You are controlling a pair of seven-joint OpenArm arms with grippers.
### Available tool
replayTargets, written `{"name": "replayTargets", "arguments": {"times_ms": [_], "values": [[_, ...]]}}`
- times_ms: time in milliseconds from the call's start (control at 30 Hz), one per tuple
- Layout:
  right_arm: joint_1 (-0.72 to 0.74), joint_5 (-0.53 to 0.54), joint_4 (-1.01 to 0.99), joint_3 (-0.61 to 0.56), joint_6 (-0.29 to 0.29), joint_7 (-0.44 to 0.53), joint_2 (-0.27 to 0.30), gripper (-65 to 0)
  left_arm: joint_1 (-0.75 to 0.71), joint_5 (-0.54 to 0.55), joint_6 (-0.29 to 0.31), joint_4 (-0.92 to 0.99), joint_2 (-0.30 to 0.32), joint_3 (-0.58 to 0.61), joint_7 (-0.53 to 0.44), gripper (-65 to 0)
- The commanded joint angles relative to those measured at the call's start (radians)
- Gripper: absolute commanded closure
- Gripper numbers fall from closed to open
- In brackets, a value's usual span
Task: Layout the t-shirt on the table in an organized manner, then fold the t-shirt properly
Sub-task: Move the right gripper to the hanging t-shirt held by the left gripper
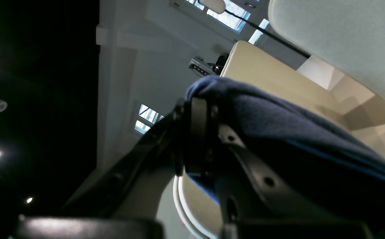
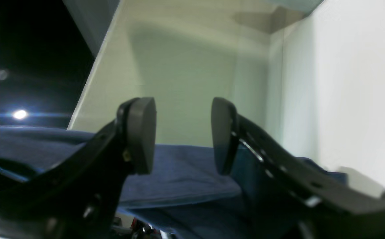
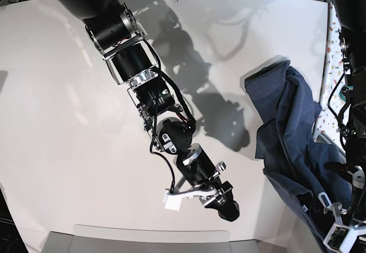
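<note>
The dark navy t-shirt lies bunched in a long heap at the right side of the white table, running from mid-right down to the bottom right corner. In the left wrist view my left gripper is shut on a fold of the t-shirt, which drapes over its fingers. In the base view that gripper shows against the cloth at the lower right. My right gripper hovers over bare table left of the shirt. In the right wrist view it is open and holds nothing, with the t-shirt beyond it.
A narrow speckled surface borders the table on the right, behind the left arm. The right arm crosses the table diagonally from the top left. A grey strip runs along the near edge.
</note>
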State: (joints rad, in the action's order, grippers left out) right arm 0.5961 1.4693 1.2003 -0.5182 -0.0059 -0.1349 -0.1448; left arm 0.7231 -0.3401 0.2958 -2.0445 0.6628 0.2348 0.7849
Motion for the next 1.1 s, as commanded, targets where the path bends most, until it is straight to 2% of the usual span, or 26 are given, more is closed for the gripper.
{"name": "replayTargets", "arguments": {"times_ms": [0, 33, 133, 267, 400, 467, 533, 633, 967, 1067], "values": [[0.038, -0.101, 0.039, 0.000, 0.010, -0.016, -0.012, -26.4, 0.031, -0.018, -0.019, -0.008, 0.012, -0.008, -0.014, 0.0], [0.040, -0.236, 0.056, 0.000, -0.006, -0.056, -0.012, -26.4, 0.031, -0.018, -0.019, -0.008, 0.010, -0.008, -0.014, 0.0], [0.041, -0.551, 0.112, 0.000, -0.045, -0.162, -0.012, -26.4, 0.031, -0.018, -0.019, -0.008, 0.010, -0.008, -0.014, 0.0], [0.041, -0.927, 0.204, -0.040, -0.047, -0.273, -0.012, -26.4, 0.031, -0.018, -0.019, -0.008, 0.010, -0.007, -0.014, 0.0], [0.041, -1.326, 0.287, -0.193, -0.047, -0.315, -0.012, -26.4, 0.031, -0.018, -0.019, -0.008, 0.010, -0.007, -0.014, 0.0], [0.041, -1.490, 0.303, -0.285, -0.047, -0.317, -0.012, -26.4, 0.031, -0.018, -0.019, -0.008, 0.010, -0.007, -0.014, 0.0], [0.035, -1.605, 0.307, -0.368, -0.047, -0.317, -0.012, -26.4, 0.031, -0.018, -0.019, -0.008, 0.010, -0.007, -0.014, 0.0], [0.029, -1.639, 0.307, -0.432, -0.047, -0.322, -0.012, -26.5, 0.031, -0.018, -0.019, -0.008, 0.010, -0.007, -0.014, 0.0], [0.020, -1.622, 0.280, -0.434, -0.047, -0.314, -0.012, -26.5, 0.031, -0.018, -0.019, -0.008, 0.010, -0.007, -0.014, 0.0], [0.046, -1.620, 0.240, -0.432, -0.047, -0.243, -0.012, -26.5, 0.031, -0.018, -0.019, -0.008, 0.008, -0.007, -0.012, 0.0]]}}
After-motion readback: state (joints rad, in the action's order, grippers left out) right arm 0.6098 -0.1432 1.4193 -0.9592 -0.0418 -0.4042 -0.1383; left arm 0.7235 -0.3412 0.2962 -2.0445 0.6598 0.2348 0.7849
